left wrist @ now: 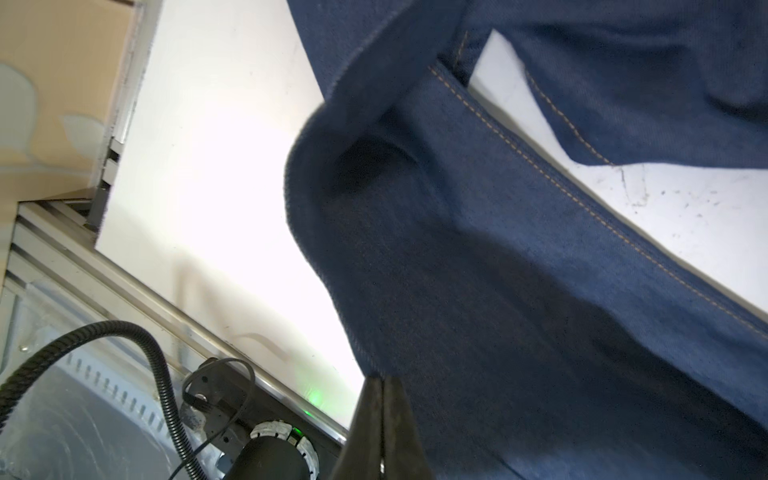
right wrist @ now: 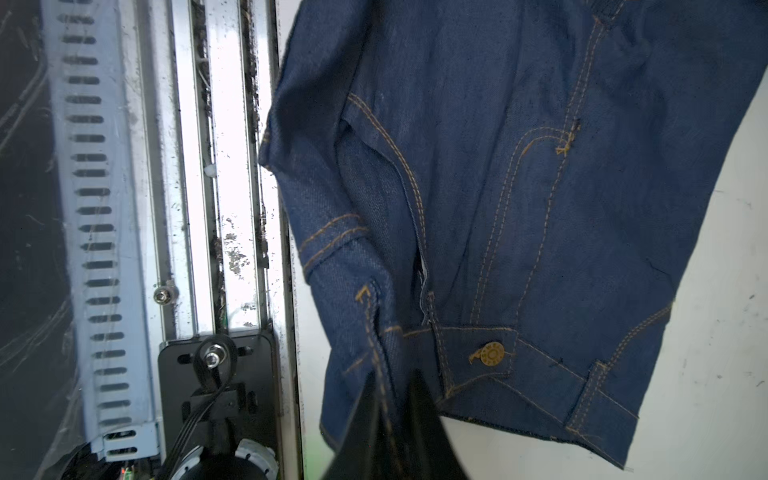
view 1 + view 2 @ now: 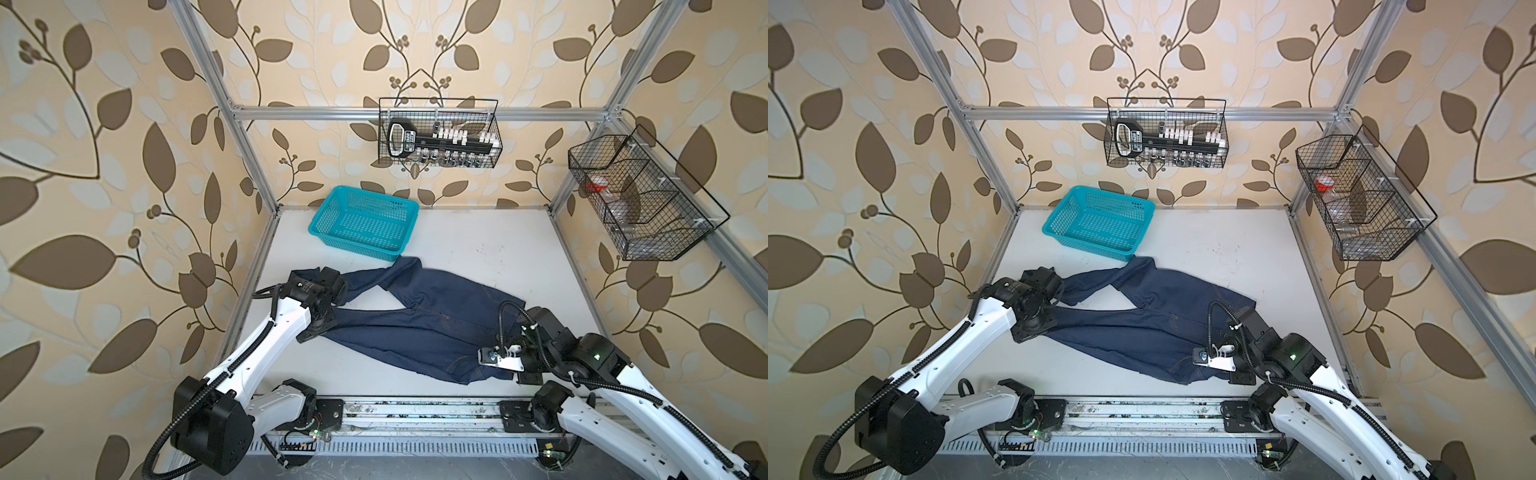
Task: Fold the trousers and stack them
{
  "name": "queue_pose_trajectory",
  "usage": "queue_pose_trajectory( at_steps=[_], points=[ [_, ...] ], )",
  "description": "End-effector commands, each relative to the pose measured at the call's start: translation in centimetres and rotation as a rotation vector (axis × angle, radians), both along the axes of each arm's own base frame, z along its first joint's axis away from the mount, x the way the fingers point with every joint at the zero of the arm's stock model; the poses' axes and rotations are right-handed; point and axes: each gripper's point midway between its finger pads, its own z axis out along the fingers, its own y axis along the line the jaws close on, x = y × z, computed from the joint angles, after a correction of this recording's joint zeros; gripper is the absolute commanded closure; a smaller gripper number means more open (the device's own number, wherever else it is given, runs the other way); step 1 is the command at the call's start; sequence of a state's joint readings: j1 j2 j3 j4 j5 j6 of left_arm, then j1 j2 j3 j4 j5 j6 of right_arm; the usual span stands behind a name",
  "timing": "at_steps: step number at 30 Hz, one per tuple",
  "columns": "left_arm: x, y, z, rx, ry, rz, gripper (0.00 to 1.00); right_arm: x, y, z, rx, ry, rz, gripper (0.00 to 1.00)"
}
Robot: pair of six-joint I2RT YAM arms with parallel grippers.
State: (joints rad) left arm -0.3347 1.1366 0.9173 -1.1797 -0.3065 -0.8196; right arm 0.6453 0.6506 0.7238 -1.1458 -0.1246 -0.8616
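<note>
At the centre of the table [image 3: 478,249] the trousers [image 3: 415,328] lie unfolded (first fold apparently pending): left gripper [image 1: 381,380] pinches the 9 o'clock leg end [image 1: 324,216], right gripper [image 2: 394,376] straddles the 4 o'clock waistband [image 2: 540,365], grip indeterminate; next, spread near leg and waistband flat and let go.

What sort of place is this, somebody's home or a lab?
Probably a robot test cell dressed as a room: an aluminium frame, leaf wallpaper behind it, and a mounting rail at the front.
</note>
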Motion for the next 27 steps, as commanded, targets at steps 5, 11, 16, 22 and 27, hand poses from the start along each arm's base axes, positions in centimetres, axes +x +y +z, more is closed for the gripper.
queue_pose_trajectory(
  at_steps=[5,11,16,22,27],
  points=[
    [1.0,2.1,5.8,0.111,-0.124,0.008,0.53,3.0,-0.6,3.4,-0.094,-0.154,0.028,0.37],
    [3.5,-0.9,5.7,-0.012,-0.141,-0.062,0.33,6.7,-0.5,6.8,0.031,-0.236,-0.136,0.29],
    [6.1,-4.8,2.9,-0.129,-0.126,-0.141,0.30,12.9,-0.6,8.5,0.282,-0.245,-0.533,0.29],
    [8.4,-9.5,0.1,-0.180,-0.079,-0.259,0.29,19.2,-2.3,7.2,0.665,-0.096,-1.113,0.22],
    [8.9,-10.8,-3.6,-0.177,-0.005,-0.286,0.29,19.9,-6.0,1.8,0.848,0.031,-1.537,0.23]
  ],
)
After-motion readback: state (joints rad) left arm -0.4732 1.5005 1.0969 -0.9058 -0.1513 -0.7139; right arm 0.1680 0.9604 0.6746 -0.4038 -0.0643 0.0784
